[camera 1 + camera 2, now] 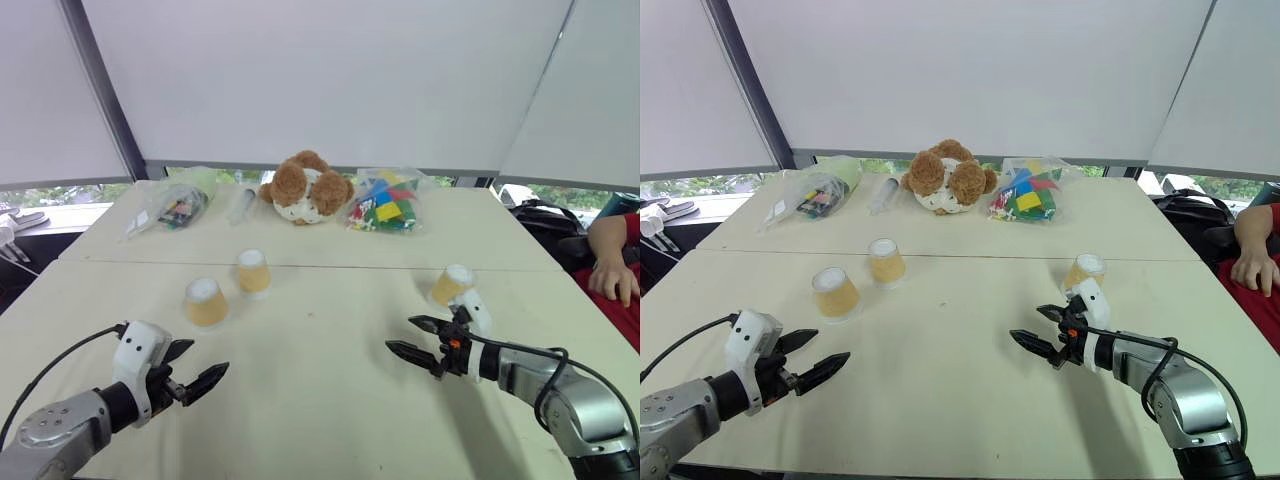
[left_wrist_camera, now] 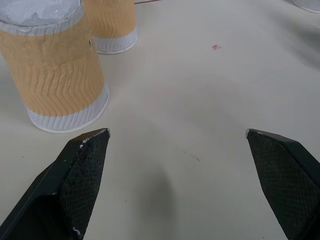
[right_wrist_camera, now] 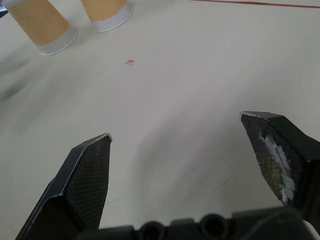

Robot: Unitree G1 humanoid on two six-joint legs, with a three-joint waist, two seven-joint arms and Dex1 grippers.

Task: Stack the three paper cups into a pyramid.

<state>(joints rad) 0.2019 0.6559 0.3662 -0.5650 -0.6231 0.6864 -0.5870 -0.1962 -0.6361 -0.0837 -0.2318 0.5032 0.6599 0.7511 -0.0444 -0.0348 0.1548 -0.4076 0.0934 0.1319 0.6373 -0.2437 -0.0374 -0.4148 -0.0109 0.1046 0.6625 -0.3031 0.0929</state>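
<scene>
Both grippers (image 1: pixel 196 374) (image 1: pixel 412 336) open – 3 cups (image 1: pixel 206 301) (image 1: pixel 253 271) (image 1: pixel 452 284) unstacked.

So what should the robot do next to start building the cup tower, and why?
Probably move the left hand forward to the nearest cup and close on it. Both hands are open and empty, and all three cups stand apart upside down: two on the left, the third cup just beyond the right hand.

A pale cream table (image 1: pixel 320 400) fills the foreground, a seam crossing it from nine to three o'clock. White blinds (image 1: pixel 330 80) hang at twelve o'clock, split by a dark frame post (image 1: pixel 105 90) toward eleven; a strip of daylit window (image 1: pixel 60 195) shows beneath.
</scene>
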